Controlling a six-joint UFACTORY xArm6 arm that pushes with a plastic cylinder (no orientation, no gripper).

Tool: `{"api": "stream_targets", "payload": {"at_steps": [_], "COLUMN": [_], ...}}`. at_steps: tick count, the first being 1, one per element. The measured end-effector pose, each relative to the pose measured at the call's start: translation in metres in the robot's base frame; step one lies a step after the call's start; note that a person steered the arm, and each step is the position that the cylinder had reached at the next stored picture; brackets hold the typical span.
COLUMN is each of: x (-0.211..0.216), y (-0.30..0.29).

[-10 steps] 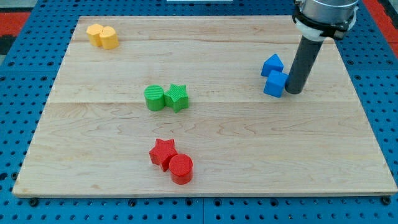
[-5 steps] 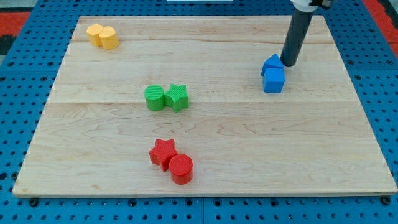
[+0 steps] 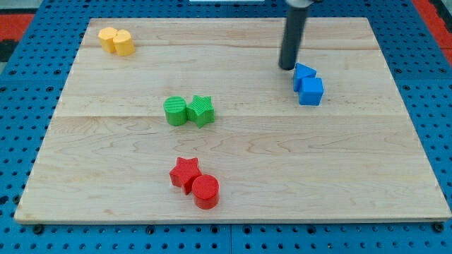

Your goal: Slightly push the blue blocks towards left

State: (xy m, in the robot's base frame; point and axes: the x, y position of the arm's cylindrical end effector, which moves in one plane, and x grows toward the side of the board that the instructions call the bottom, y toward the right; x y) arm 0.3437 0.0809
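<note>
Two blue blocks sit touching at the view's right of the wooden board (image 3: 233,141): a blue cube (image 3: 311,91) and, just above and left of it, a second blue block (image 3: 304,73) of unclear shape. My tip (image 3: 287,67) stands just up and left of that second blue block, close to its upper left corner; contact cannot be told. The dark rod rises from the tip out of the view's top.
A green cylinder (image 3: 175,111) and green star (image 3: 201,110) sit touching at the board's middle. A red star (image 3: 185,173) and red cylinder (image 3: 206,191) lie near the bottom. Two yellow blocks (image 3: 116,40) sit at the top left.
My tip went from the right of the blue cube up and around to the upper left of the blue pair. The upper blue block shifted slightly.
</note>
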Motion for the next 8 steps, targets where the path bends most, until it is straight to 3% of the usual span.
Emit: {"api": "stream_targets", "payload": {"at_steps": [1, 2, 3, 4, 6, 8], "x": [0.049, 0.057, 0.041, 0.002, 0.001, -0.021], "y": [-0.052, -0.063, -0.022, -0.022, 0.035, 0.039]}}
